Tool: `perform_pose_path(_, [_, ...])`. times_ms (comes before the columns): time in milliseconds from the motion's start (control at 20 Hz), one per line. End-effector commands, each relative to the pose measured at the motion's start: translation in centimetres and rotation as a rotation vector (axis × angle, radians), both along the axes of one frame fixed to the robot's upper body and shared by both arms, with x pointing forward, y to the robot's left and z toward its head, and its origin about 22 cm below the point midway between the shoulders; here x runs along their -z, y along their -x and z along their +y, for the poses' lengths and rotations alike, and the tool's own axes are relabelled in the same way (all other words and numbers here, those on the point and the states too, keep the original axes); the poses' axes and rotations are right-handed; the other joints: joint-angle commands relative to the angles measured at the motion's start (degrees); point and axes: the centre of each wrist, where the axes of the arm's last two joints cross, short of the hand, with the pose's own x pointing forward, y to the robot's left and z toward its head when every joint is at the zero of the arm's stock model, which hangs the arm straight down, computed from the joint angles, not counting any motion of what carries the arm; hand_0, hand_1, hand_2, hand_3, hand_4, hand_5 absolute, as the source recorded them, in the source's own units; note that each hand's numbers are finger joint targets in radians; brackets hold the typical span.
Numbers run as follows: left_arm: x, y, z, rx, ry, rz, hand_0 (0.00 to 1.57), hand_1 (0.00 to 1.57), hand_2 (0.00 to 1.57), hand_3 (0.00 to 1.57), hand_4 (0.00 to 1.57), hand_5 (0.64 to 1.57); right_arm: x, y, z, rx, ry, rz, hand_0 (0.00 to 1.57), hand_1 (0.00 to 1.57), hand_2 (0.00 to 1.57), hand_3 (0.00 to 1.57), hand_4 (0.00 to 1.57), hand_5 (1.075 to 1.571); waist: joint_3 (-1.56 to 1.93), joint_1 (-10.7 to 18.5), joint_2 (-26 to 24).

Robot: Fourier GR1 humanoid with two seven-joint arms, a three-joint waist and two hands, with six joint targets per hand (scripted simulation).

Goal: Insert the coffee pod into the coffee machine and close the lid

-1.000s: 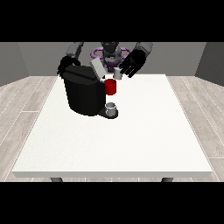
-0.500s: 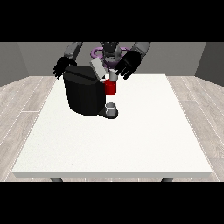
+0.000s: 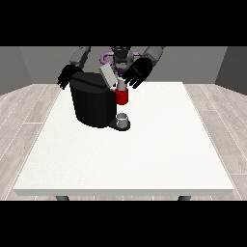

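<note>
One scene, itemised by descending size:

1. White table [image 3: 144,159]: a broad top is seen filling the middle of the view, with grey plank floor [image 3: 19,111] shown around it.

2. Coffee machine [image 3: 91,103]: a black body is placed on the table toward the 11 o'clock part of the top. Its grey lid [image 3: 108,75] is raised and tilted at the machine's 1 o'clock corner. A red front section [image 3: 122,97] is shown at the machine's 3 o'clock side, and a small grey cup [image 3: 123,119] is set on the base at its 5 o'clock.

3. Robot torso [image 3: 120,55]: it is seen behind the table at 12 o'clock, with both arms reached forward.

4. Hand at the view's right [image 3: 136,73]: it is held spread, fingers extended and pointed downward, at 1 o'clock of the red section, just beside the lid.

5. Hand at the view's left [image 3: 66,77]: it is placed at the machine's 10 o'clock edge, fingers hanging relaxed, nothing grasped.

6. Coffee pod [image 3: 121,85]: a small pale piece is seen atop the red section, below the spread hand; contact with the fingers cannot be determined.
</note>
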Motion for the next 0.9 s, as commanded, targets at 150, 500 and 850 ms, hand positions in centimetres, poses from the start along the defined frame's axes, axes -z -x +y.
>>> perform_pose_path(150, [0.5, -0.1, -0.1, -0.018, -0.016, -0.018, 1.2, 1.2, 1.27, 1.2, 0.5, 1.571, -1.5, -0.4, 0.6, 0.002, -0.016, -0.031, 0.0, 0.0, 0.0, 0.0, 0.5, 1.571, -0.02, -0.9, 1.4])
perform_pose_path(500, [0.8, 0.0, 1.3, -0.023, -0.018, -0.005, 1.18, 1.18, 1.25, 1.19, 0.49, 1.571, 0.2, 0.6, 0.4, -0.006, -0.005, -0.028, 0.0, 0.0, 0.0, 0.0, 0.5, 1.571, -0.01, -0.4, 1.8])
perform_pose_path(850, [0.4, -0.3, -0.4, 0.002, -0.003, 0.029, 1.22, 1.22, 1.27, 1.17, 0.48, 1.571, -0.7, -0.4, -1.0, 0.006, -0.008, -0.026, 0.0, 0.0, 0.0, 0.0, 0.43, 1.571, 0.0, 0.0, 1.9])
